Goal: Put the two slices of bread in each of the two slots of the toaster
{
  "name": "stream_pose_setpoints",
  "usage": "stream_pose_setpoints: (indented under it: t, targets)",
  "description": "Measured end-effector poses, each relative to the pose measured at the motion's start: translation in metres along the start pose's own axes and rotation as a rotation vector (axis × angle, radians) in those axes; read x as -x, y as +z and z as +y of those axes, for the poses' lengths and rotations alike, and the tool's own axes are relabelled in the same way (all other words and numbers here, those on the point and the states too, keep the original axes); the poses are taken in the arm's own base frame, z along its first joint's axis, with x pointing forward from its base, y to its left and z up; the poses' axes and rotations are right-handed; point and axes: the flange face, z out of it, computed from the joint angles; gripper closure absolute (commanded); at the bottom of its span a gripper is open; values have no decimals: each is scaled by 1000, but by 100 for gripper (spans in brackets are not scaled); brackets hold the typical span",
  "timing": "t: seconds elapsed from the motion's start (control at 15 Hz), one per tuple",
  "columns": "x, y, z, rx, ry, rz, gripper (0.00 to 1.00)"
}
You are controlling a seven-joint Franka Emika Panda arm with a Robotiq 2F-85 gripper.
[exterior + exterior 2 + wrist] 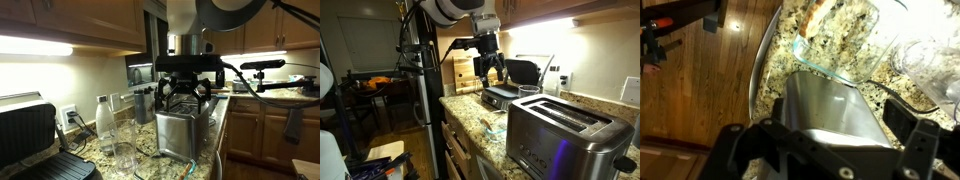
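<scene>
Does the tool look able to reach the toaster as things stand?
Likely yes. The open tool hangs higher than the toaster, and the wrist view shows nothing between them. The bottle and glass stand off to one side.

toaster (565,140): 1 | slots (575,112): 2 | clear bottle (103,122): 1 | clear glass (124,148): 1 | grill press (28,135): 1

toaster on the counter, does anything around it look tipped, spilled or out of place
Nothing stands out. The shiny boxy stainless-steel toaster stands upright on the speckled granite counter, with nothing sticking out of its two long slots. The clear plastic bottle near it is upright too, and no spill shows.
</scene>
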Motion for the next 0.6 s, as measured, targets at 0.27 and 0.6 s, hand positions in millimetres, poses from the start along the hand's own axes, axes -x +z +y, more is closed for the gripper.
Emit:
stream_pose_setpoints:
  t: [0.27, 0.6]
  targets:
    - [33, 16, 5, 20, 32, -31, 0]
    - [65, 32, 10, 20, 70, -54, 0]
